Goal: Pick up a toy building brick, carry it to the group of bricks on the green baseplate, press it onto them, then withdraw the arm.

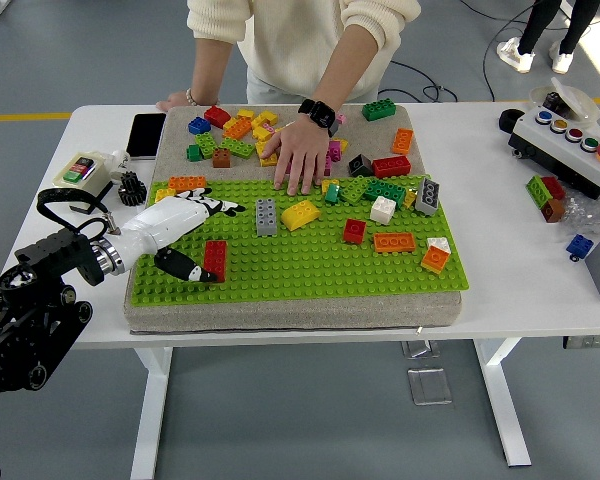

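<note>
Head view: the left hand lies on the green baseplate, its fingers spread and holding nothing. A red brick stands just beside its thumb, near the baseplate's left edge. The brick looks small, hard and light; pinching its two long sides should work best.

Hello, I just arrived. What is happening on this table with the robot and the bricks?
The robot's left hand lies over the left part of the green baseplate, fingers spread, thumb beside an upright red brick that it does not grasp. A person's hand rests flat at the baseplate's far edge among loose bricks. The right arm is out of view.
</note>
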`<action>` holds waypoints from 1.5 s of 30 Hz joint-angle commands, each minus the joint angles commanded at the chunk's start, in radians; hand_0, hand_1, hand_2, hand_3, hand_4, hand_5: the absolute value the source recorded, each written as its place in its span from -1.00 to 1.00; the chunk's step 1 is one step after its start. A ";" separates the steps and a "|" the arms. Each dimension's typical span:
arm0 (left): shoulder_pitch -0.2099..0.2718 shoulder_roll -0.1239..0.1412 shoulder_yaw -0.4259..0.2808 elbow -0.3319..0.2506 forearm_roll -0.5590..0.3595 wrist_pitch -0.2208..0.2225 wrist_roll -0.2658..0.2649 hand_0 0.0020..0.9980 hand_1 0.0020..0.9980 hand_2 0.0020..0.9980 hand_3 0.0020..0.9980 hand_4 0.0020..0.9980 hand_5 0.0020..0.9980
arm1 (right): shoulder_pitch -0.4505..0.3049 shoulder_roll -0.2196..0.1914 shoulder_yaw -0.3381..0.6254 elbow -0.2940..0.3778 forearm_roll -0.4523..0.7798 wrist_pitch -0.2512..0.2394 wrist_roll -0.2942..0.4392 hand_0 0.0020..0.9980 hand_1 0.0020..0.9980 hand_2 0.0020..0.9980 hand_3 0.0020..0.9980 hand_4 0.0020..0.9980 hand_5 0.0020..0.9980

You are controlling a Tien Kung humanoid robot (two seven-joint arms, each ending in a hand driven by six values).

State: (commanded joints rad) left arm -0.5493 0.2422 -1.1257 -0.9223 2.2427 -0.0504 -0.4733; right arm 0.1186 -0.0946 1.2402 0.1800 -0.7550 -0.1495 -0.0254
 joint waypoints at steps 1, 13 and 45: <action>0.000 -0.001 0.000 0.001 -0.001 -0.001 0.000 1.00 0.70 0.64 0.78 1.00 -0.77 | 0.000 0.000 -0.001 0.000 0.000 0.000 0.000 0.45 0.28 0.36 0.21 0.88 -0.02; 0.006 0.004 -0.014 -0.019 -0.017 -0.018 -0.004 1.00 0.70 0.63 0.77 1.00 -0.81 | -0.001 0.001 -0.002 0.000 0.000 -0.001 0.000 0.44 0.28 0.36 0.21 0.88 -0.02; 0.137 0.067 -0.054 -0.190 -0.130 -0.161 0.052 1.00 0.70 0.61 0.17 1.00 0.26 | 0.006 -0.007 0.007 0.000 0.000 0.005 0.003 0.45 0.28 0.36 0.21 0.88 -0.02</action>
State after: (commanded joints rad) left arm -0.4128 0.3094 -1.1792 -1.1121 2.1128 -0.2113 -0.4216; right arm 0.1246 -0.1013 1.2471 0.1800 -0.7553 -0.1445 -0.0226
